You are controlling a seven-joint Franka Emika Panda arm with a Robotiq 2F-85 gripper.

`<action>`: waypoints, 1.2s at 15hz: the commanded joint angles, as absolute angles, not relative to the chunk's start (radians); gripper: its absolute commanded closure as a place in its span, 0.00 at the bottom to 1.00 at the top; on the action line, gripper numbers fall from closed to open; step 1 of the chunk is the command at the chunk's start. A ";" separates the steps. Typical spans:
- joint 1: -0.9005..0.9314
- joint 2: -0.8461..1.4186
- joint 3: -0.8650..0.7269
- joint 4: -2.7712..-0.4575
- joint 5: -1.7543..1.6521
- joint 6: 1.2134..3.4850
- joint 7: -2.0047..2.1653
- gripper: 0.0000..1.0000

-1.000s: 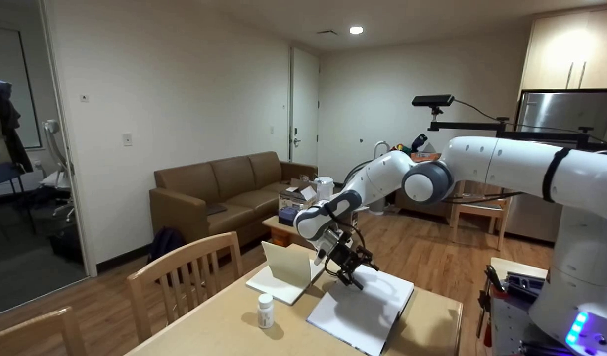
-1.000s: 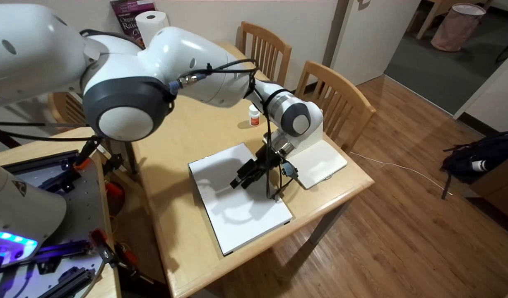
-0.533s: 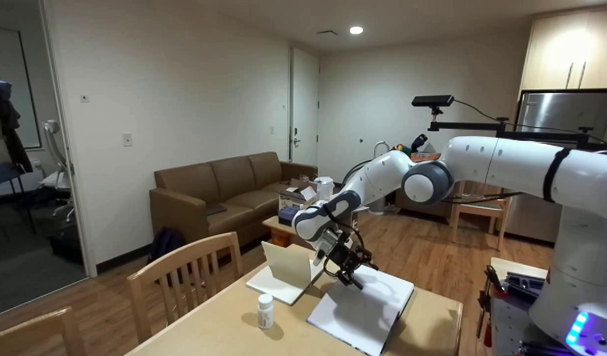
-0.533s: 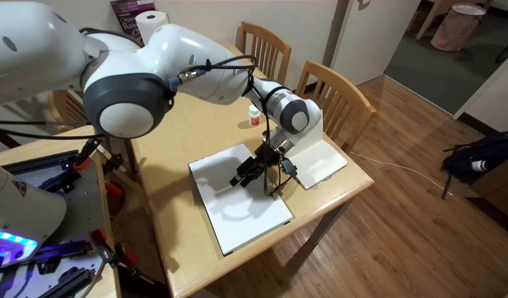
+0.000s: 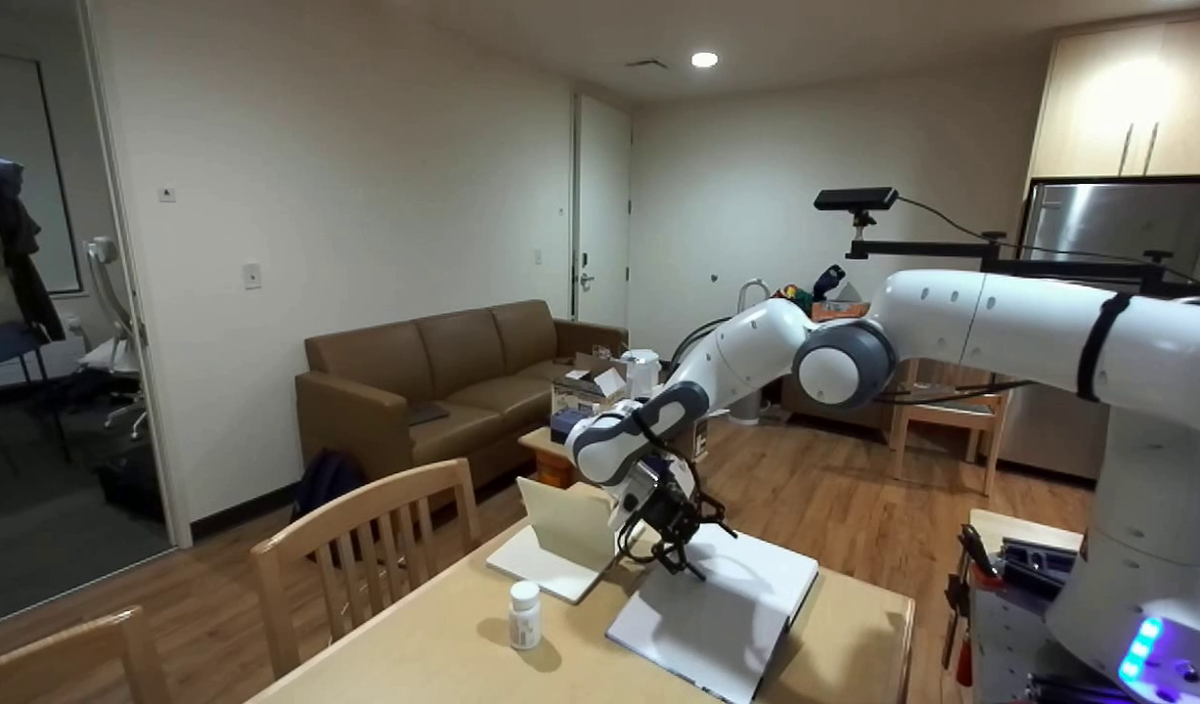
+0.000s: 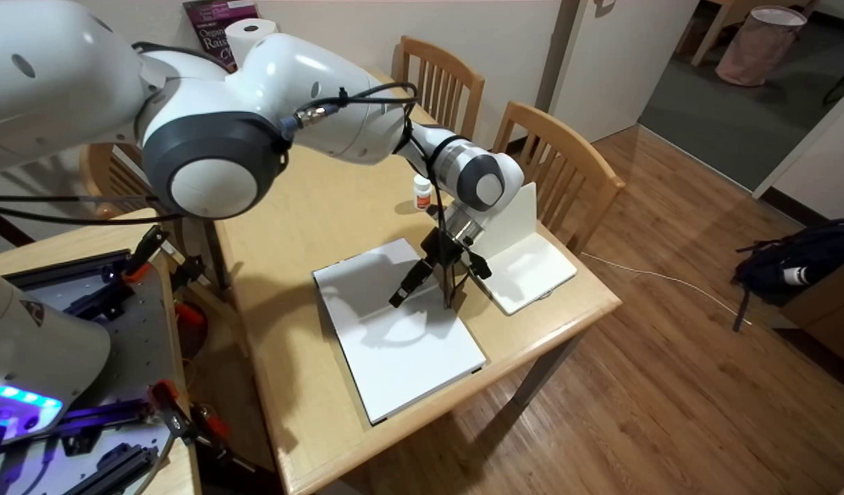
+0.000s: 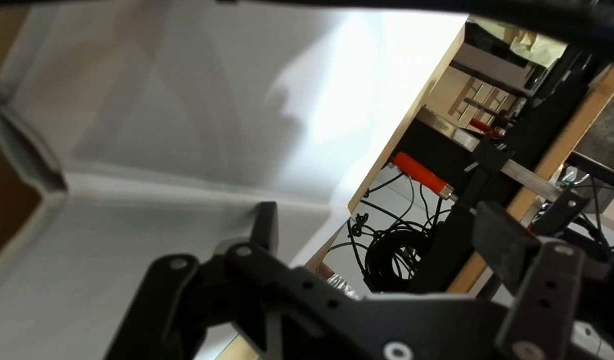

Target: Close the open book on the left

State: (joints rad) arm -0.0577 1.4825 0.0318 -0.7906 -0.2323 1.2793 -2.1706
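Currently, the book [image 6: 394, 337] lies open on the table [image 6: 325, 206], pages upward and cover underneath, near the table's edge. Because both halves rest flat, no raised leaf is available to push; closure presumably requires lifting one half at its outer edge and folding it over the crease [image 7: 186, 193]. The gripper [image 5: 718, 555] is positioned over the pages, angled downward, with its fingers [image 7: 266, 227] spread apart and nothing held between them. This spacing probably allows one finger to pass beneath a cover edge while the other sits on top. In both exterior views the fingertips [image 6: 398, 298] sit several centimetres above the paper; there is no contact. The turning step appears not yet begun.

Just beside the book, the smaller cream book [image 5: 570, 528] stands part-open, one leaf raised, apparently supported by its own stiff spine. The white bottle [image 5: 524, 616] stands upright near both books, away from the gripper.

Caution: the arm [image 5: 746, 347] appears close to the raised leaf, so a sideways swing may topple it. The pages may slip separately; engage the cover, not loose paper.
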 commanded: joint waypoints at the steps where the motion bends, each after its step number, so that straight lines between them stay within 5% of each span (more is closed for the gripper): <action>1: -0.039 1.482 0.025 -0.764 -0.243 1.241 -2.240 0.00; 4: -0.008 1.478 -0.019 -0.756 -0.230 1.140 -2.055 0.00; 12: 0.008 1.474 -0.034 -0.770 -0.224 1.290 -1.641 0.00; 18: 0.000 1.474 -0.013 -0.773 -0.237 1.272 -1.642 0.00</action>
